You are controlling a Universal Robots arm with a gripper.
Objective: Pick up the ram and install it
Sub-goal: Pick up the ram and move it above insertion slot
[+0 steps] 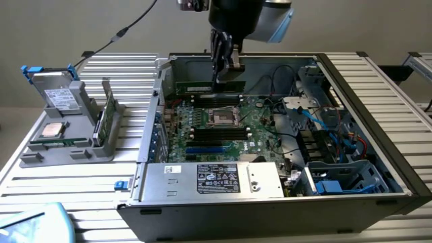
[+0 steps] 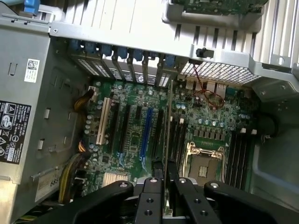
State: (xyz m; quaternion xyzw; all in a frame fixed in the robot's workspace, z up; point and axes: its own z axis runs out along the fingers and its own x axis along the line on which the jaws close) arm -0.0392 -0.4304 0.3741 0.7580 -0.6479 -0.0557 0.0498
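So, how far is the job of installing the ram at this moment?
Done: the ram is lifted and hangs inside the open case. In hand: the gripper is shut on it, holding it over the motherboard. Left: it looks not yet pressed into the memory slots.

Gripper point(image 1: 221, 80) hangs over open computer case point(image 1: 236, 223), fingers clamped on top edge of ram point(image 1: 199, 87). Ram held level, over memory slots point(image 1: 214, 101) on near side of processor socket point(image 1: 221, 117) on motherboard point(image 1: 250, 139); contact with slot unclear. Power supply point(image 1: 216, 179) along near side. Grey holder point(image 1: 68, 152) with processor chip point(image 1: 52, 130) at exterior view's left.
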